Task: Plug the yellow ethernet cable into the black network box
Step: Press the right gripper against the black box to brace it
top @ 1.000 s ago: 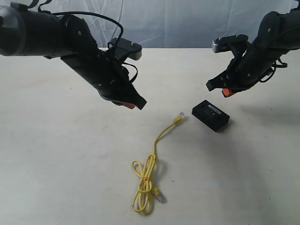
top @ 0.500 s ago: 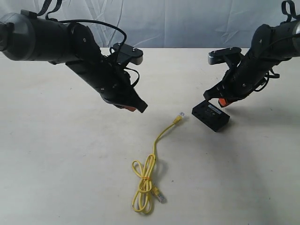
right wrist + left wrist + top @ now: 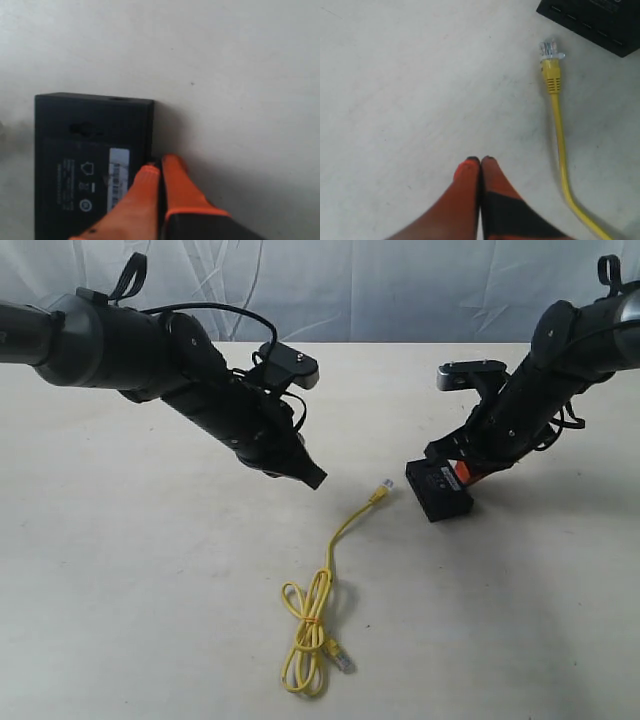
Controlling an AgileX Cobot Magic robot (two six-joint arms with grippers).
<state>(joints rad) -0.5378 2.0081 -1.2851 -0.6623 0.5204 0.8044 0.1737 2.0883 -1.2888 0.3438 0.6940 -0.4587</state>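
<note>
The yellow ethernet cable point(image 3: 334, 543) lies on the table, coiled at its near end point(image 3: 307, 635). Its far clear plug point(image 3: 384, 487) points at the black network box point(image 3: 436, 494), a short gap away. My left gripper point(image 3: 315, 478) hovers shut and holding nothing, left of that plug. In the left wrist view its closed tips point(image 3: 480, 161) sit short of the plug point(image 3: 548, 50), with the box's port side point(image 3: 592, 22) beyond. My right gripper point(image 3: 462, 472) is shut with nothing in it. Its tips point(image 3: 160, 167) rest against the box's point(image 3: 85, 145) far edge beside the white label point(image 3: 117, 177).
The pale table point(image 3: 130, 580) spreads under everything, with a wrinkled white backdrop point(image 3: 380, 290) behind it. The cable's second plug point(image 3: 342, 660) lies by the coil near the front.
My right gripper came down and left onto the box, which turned and slid slightly left. My left gripper moved right and lower, closer to the cable's far plug.
</note>
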